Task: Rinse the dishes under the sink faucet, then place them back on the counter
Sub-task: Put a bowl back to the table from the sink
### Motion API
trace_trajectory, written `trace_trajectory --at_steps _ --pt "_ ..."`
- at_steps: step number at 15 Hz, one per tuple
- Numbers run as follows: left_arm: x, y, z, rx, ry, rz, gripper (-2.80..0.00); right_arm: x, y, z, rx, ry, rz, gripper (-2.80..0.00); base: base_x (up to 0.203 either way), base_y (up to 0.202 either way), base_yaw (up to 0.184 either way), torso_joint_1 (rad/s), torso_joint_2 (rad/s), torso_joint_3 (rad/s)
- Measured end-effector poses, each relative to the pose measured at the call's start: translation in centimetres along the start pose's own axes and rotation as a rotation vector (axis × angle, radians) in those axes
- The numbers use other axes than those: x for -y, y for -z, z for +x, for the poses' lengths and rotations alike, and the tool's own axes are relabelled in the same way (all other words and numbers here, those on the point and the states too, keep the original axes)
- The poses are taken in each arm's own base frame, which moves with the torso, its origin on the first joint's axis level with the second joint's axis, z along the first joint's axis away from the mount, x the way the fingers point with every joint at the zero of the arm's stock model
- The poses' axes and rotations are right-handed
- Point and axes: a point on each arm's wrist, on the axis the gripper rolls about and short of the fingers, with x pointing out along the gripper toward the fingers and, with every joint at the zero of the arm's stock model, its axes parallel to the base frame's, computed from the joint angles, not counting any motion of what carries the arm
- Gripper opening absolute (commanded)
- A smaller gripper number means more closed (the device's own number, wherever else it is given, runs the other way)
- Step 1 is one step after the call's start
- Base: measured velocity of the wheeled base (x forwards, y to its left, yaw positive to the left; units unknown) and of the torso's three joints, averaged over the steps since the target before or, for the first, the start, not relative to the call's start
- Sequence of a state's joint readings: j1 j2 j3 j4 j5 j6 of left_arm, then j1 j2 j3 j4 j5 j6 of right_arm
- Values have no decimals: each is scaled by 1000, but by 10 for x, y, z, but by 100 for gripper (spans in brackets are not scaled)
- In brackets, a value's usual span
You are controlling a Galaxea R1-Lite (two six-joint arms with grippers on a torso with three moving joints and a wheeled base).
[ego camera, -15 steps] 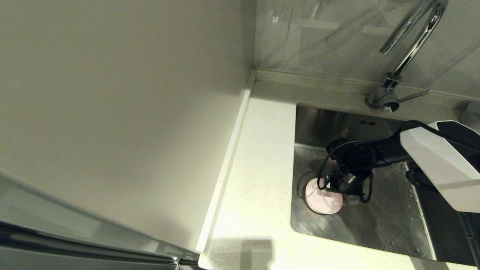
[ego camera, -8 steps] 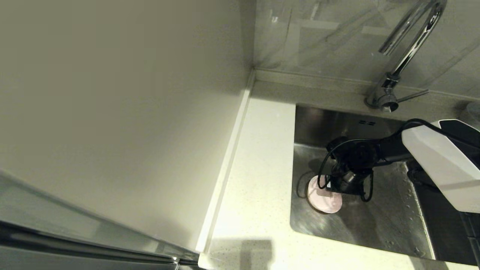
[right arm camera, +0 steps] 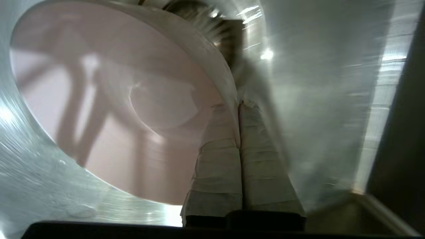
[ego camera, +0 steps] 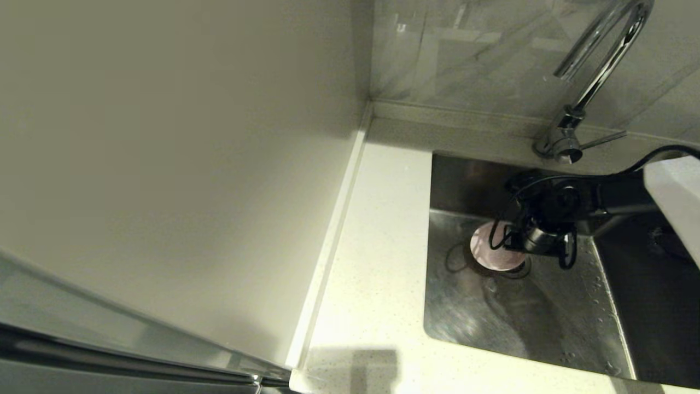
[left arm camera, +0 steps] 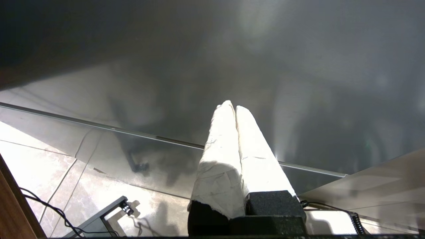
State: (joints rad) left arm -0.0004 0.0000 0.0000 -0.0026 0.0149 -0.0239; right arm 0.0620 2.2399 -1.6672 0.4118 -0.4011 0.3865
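Note:
My right gripper [right arm camera: 237, 103] is shut on the rim of the pale pink bowl [right arm camera: 109, 109], one finger inside it and one outside. From the head camera the pink bowl [ego camera: 489, 247] hangs inside the sink [ego camera: 525, 312], over the drain, with the right gripper [ego camera: 519, 249] at its right edge. The chrome faucet [ego camera: 593, 71] arches above at the back, its thin side lever [ego camera: 601, 140] pointing right. The speckled counter [ego camera: 377, 262] lies left of the basin. My left gripper [left arm camera: 231, 108] is shut and empty, away from the sink. The mint-white and steel bowls are out of view.
A plain wall panel [ego camera: 164, 164] rises along the counter's left side. The sink's front and right floor [ego camera: 569, 323] carries water drops. The left wrist view shows a grey cabinet face and floor tiles [left arm camera: 40, 159].
My right gripper has carried the pink bowl from the sink's front left toward the back and right, nearer the faucet and over the drain. The left gripper's earlier state is not shown.

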Motion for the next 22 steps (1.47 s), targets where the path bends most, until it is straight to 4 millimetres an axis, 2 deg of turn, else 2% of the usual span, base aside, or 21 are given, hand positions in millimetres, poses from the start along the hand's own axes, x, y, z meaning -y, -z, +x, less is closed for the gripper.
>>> trace_trajectory --at_steps 3,7,10,13,16,18,20,22 --pt "0 0 0 0 0 0 -280 55 -14 -36 38 48 91 -280 0 0 0 0 0 0" --pt "0 0 0 0 0 0 -280 156 -15 -85 111 238 264 -280 0 0 0 0 0 0" --pt "0 0 0 0 0 0 -280 204 -27 -126 309 454 303 -280 0 0 0 0 0 0" --pt "0 0 0 0 -1 0 -280 224 -57 -167 652 504 255 -280 0 0 0 0 0 0" --pt "0 0 0 0 0 0 -280 229 -75 -210 1045 511 58 -280 0 0 0 0 0 0" --pt "0 0 0 0 0 0 -280 228 -69 -226 1279 531 -99 -280 0 0 0 0 0 0" --pt "0 0 0 0 0 0 -280 226 -51 -225 1392 550 -185 -280 0 0 0 0 0 0" --pt "0 0 0 0 0 0 -280 226 -43 -230 1452 559 -198 -280 0 0 0 0 0 0"
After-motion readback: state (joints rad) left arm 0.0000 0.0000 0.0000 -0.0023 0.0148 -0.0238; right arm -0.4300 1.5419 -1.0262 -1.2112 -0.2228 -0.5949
